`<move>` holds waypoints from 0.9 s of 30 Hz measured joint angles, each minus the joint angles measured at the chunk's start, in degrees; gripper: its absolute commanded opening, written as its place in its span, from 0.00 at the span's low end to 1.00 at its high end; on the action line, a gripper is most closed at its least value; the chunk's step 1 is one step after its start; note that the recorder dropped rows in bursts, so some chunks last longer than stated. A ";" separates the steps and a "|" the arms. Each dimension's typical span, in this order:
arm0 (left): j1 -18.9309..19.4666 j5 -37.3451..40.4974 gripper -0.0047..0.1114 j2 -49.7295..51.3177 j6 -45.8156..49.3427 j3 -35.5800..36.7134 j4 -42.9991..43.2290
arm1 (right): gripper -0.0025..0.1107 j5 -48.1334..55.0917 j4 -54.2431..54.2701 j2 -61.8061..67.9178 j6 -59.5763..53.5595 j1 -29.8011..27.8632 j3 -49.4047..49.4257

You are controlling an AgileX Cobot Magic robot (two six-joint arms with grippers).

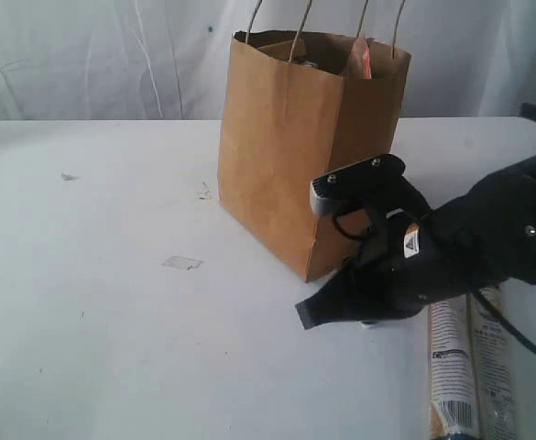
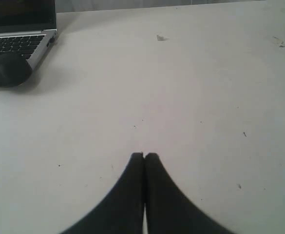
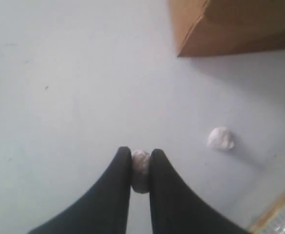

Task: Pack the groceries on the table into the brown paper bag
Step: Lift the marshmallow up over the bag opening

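Note:
The brown paper bag (image 1: 286,137) stands upright mid-table, and an orange-edged pouch (image 1: 363,60) pokes out of its top. My right gripper (image 1: 309,312) is low over the table (image 1: 112,321), just in front of the bag's near corner. In the right wrist view this gripper (image 3: 140,153) is shut on a small whitish lump (image 3: 141,178). A second white lump (image 3: 220,138) lies loose on the table close by. A long beige printed packet (image 1: 464,367) lies beside the right arm. My left gripper (image 2: 143,156) is shut and empty over bare table.
A small pale flat scrap (image 1: 182,262) lies left of the bag. In the left wrist view a laptop (image 2: 20,34) and a dark mouse (image 2: 8,69) sit at the table's far corner. The bag's lower corner (image 3: 239,24) is near the right gripper.

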 measured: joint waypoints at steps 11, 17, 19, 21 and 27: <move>0.00 0.00 0.04 0.00 0.00 0.00 0.00 | 0.02 -4.55 8.27 -10.97 -0.93 8.25 5.22; 0.00 0.00 0.04 0.00 0.00 0.00 0.00 | 0.02 -6.39 0.90 -29.40 -0.93 6.85 2.06; 0.00 0.00 0.04 0.00 0.00 0.00 0.00 | 0.02 -6.24 -5.03 -31.62 0.14 2.41 -4.06; 0.00 0.00 0.04 0.00 0.00 0.00 0.00 | 0.02 0.34 -7.96 -29.50 0.34 -3.50 -11.36; 0.00 0.00 0.04 0.00 0.00 0.00 0.00 | 0.02 16.39 5.62 -8.09 -14.38 -15.30 -26.51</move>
